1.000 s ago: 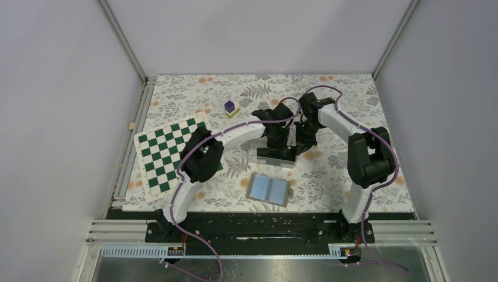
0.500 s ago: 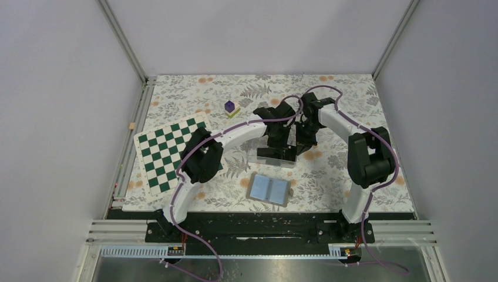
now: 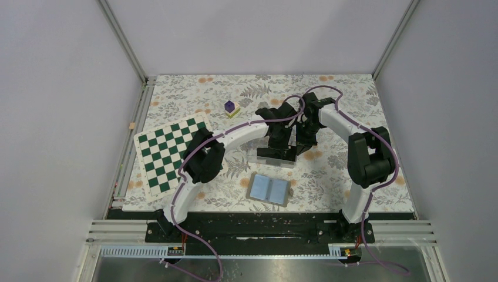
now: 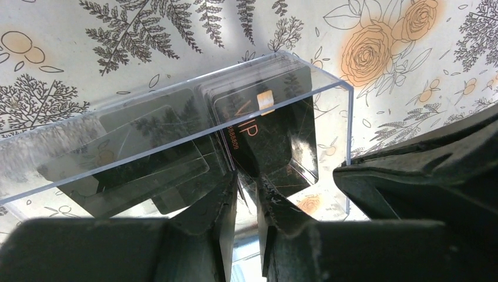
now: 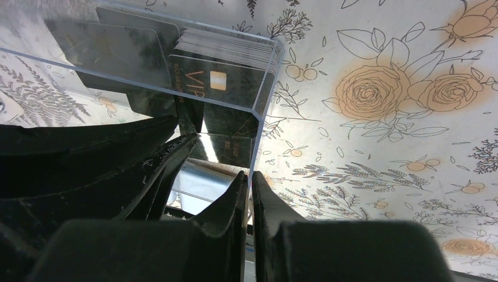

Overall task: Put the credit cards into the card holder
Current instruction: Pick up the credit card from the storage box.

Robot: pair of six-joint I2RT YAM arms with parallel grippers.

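A stack of black credit cards [image 4: 267,126] stands on edge in a clear plastic box [image 3: 276,157] at mid-table. My left gripper [image 4: 246,181] reaches into the box and is slightly open at the front card, marked VIP with a small gold spot. My right gripper [image 5: 249,176] is shut on the box's end wall [image 5: 263,88], with the cards [image 5: 218,59] just beyond it. In the top view the left gripper [image 3: 276,145] and the right gripper [image 3: 304,145] sit side by side over the box. The card holder [image 3: 269,189] lies open, pale blue side up, nearer the arm bases.
A green and white chessboard [image 3: 173,153] lies at the left. A purple cube [image 3: 229,106] sits on a yellow block at the back. The right arm's fingers [image 4: 423,170] crowd the left wrist view. The table has a floral cloth and walls on three sides.
The left arm's wrist and elbow have shifted slightly back and to the right. The right arm, the box and the card holder have stayed still.
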